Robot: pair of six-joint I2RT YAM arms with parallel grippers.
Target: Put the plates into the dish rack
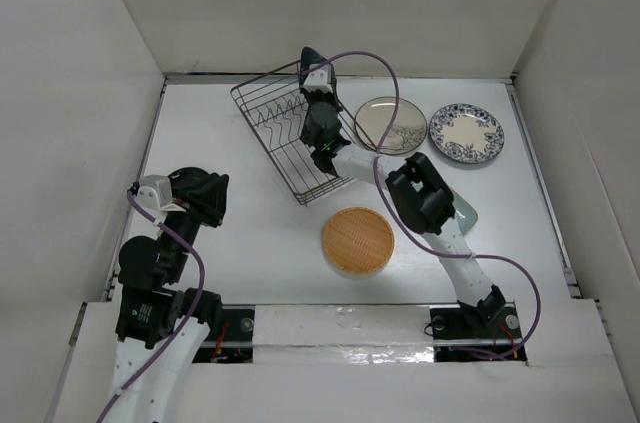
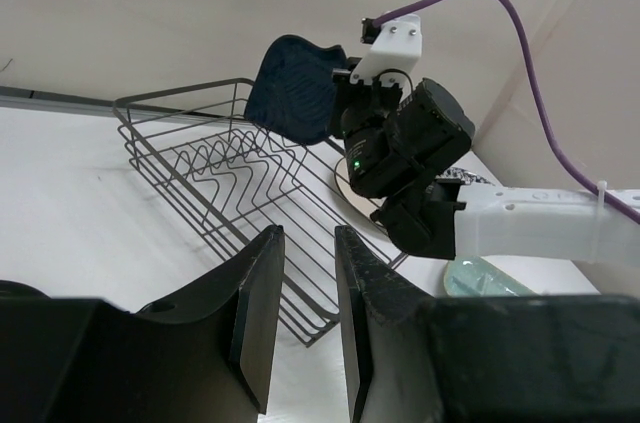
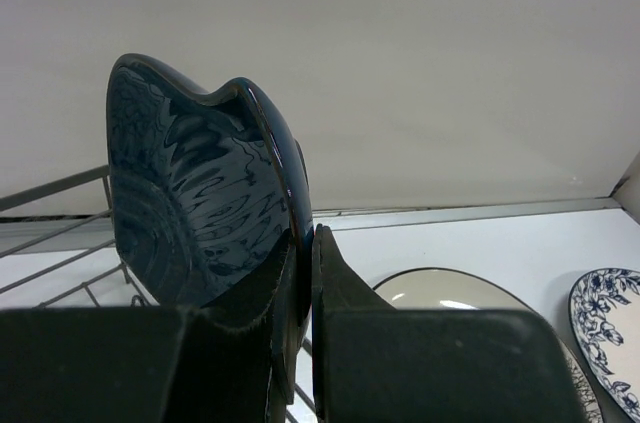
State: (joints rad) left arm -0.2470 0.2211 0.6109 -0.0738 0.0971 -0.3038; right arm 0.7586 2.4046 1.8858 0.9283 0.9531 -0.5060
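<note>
While the right gripper (image 3: 305,248) pinches the blue plate (image 3: 190,193) upright above the far edge of the rack (image 1: 270,128), the left gripper (image 2: 307,253) is only partly open.

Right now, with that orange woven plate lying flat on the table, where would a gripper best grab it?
Probably by its rim. The orange woven plate is round, shallow and lies flat, so only the edge offers a pinch: come down from above at the near side, one finger inside the rim, one outside.
</note>
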